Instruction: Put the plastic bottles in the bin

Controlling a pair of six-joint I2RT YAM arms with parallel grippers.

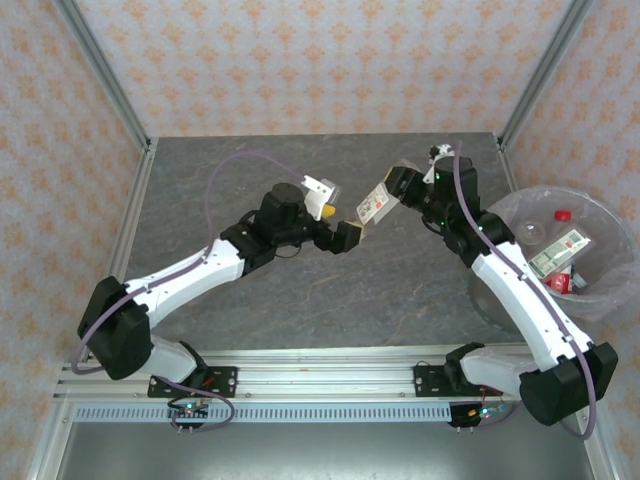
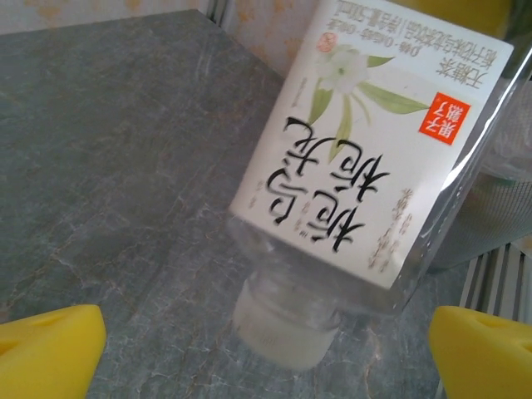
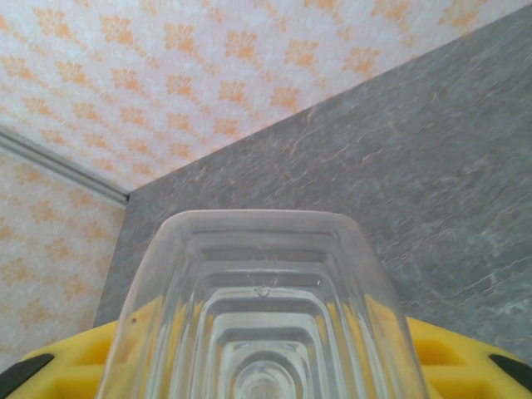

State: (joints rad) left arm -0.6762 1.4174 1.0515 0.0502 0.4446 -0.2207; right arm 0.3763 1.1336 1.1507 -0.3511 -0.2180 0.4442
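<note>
The walls (image 1: 300,60) are pale with little orange flowers all over. The table (image 1: 250,290) is grey like stone, with thin light lines. The bottle (image 2: 374,141) is clear; its label is white with black writing, green leaves and a small red square. The left gripper (image 2: 266,353) has yellow pads (image 2: 50,353). The arms (image 1: 190,270) are white and black, with purple cables (image 1: 250,154).

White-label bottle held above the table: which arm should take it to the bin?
Right. The right tool grips the bottle, the bin stands on that side, and the left tool is open.
</note>
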